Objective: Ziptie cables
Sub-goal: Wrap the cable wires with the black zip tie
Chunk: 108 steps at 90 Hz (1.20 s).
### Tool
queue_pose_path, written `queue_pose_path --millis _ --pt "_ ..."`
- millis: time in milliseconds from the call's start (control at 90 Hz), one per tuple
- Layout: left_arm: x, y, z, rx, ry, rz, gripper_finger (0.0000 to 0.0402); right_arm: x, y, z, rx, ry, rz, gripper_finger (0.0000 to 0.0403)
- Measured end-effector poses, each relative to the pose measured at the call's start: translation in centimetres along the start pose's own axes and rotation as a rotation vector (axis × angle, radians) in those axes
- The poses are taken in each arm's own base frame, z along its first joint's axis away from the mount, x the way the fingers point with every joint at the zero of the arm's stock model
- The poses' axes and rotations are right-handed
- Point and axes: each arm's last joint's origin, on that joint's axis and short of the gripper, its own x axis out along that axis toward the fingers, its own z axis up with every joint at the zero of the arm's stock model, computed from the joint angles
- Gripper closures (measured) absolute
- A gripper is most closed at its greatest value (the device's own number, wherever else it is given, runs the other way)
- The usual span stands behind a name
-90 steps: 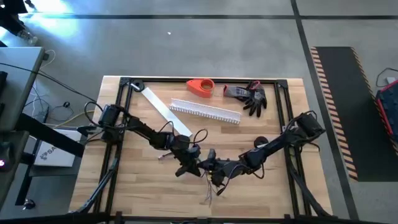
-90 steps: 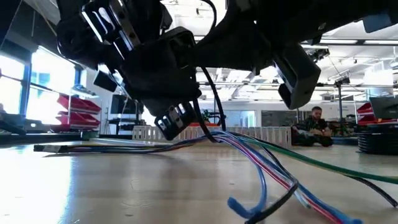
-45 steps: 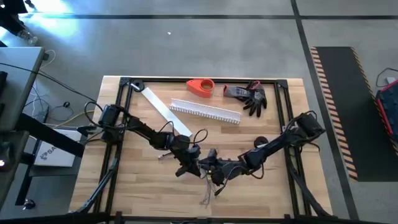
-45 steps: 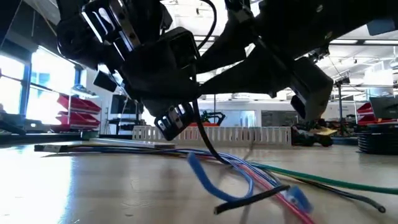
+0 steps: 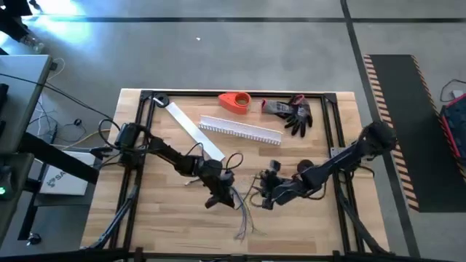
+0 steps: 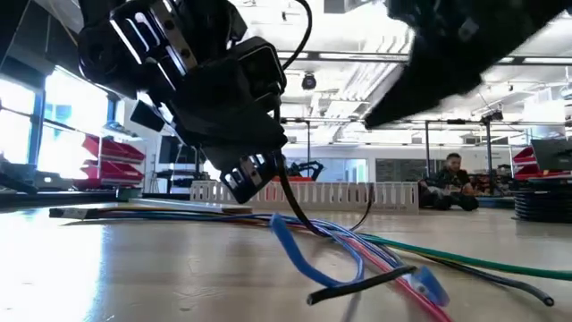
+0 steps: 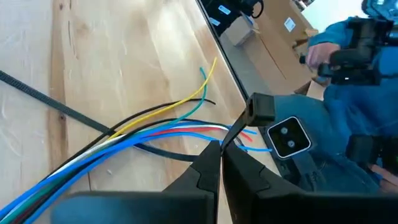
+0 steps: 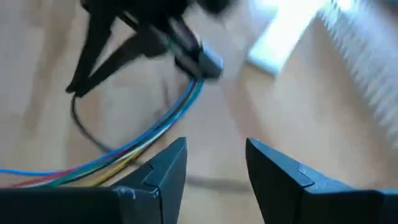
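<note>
Lying on the wooden tabletop (image 5: 167,218) toward the middle of its near edge, the cables (image 5: 244,218) run as one bundle with their long axis roughly from the centre out to that edge, where the pale ends splay apart. The left pincer (image 5: 220,195) sits over the inner end of the bundle, and in the left wrist view its fingers (image 7: 208,171) are pressed together with a thin black ziptie (image 7: 56,106) crossing the coloured wires just ahead of them; whether anything is caught between the tips I cannot tell. The right pincer (image 5: 266,191) hangs just beside the bundle on the right-edge side, its fingers (image 8: 168,168) spread apart and holding nothing. The overhead camera renders the wires as dark threads, while the low view shows blue, red, green and black strands (image 6: 357,259) curling off the wood, one blue end lifted. The high view shows the white slotted channel (image 5: 240,131), the flat white strip (image 5: 195,131), an orange tape roll (image 5: 234,101) and a glove (image 5: 293,113) along the far edge.
</note>
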Motion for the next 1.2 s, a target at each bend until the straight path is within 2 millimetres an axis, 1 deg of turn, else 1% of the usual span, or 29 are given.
queue_pose_path --millis 78,167,278,378,489,589,667,756,900,933,1067,1200 --pt "0.0 0.0 0.0 0.01 -0.007 0.013 0.0402 0.6 -0.3 -1.6 0.17 -0.011 0.018 0.0253" --pt "0.0 0.1 0.1 0.016 -0.016 0.029 0.0402 1.6 -0.9 -3.2 0.31 0.011 -0.001 0.0253" --pt "0.0 0.0 0.1 0.022 -0.019 0.037 0.0402 2.9 -0.7 -4.3 0.378 0.027 -0.011 0.0253" --pt "0.0 0.0 0.1 0.023 -0.021 0.036 0.0402 4.1 -0.3 -4.7 0.4 0.045 -0.027 0.0253" --pt "0.1 0.0 0.1 0.024 -0.023 0.041 0.0402 5.3 -0.2 -4.5 0.422 0.029 -0.056 0.0253" --pt "0.1 0.0 0.0 0.025 -0.028 0.05 0.0402 5.8 -0.2 -4.3 0.428 0.016 -0.076 0.0257" --pt "0.1 -0.1 0.0 0.026 -0.03 0.057 0.0402 6.0 -0.4 -4.2 0.431 0.009 -0.086 0.027" --pt "0.2 -0.2 0.0 0.027 -0.034 0.066 0.0402 6.0 -0.5 -4.2 0.402 0.0 -0.1 0.03" --pt "0.2 -0.2 -0.1 0.026 -0.028 0.056 0.0402 6.1 -0.7 -4.2 0.331 -0.014 -0.123 0.0381" --pt "0.2 -0.3 -0.1 0.026 -0.019 0.039 0.0402 6.1 -0.7 -4.2 0.3 -0.022 -0.131 0.0391" --pt "0.2 -0.3 -0.1 0.024 -0.012 0.017 0.0402 5.9 -0.4 -4.1 0.165 -0.077 -0.152 0.04" --pt "0.0 -0.1 0.0 -0.002 0.0 -0.015 0.0402 5.7 0.6 -3.5 -0.057 -0.104 -0.17 0.0402"
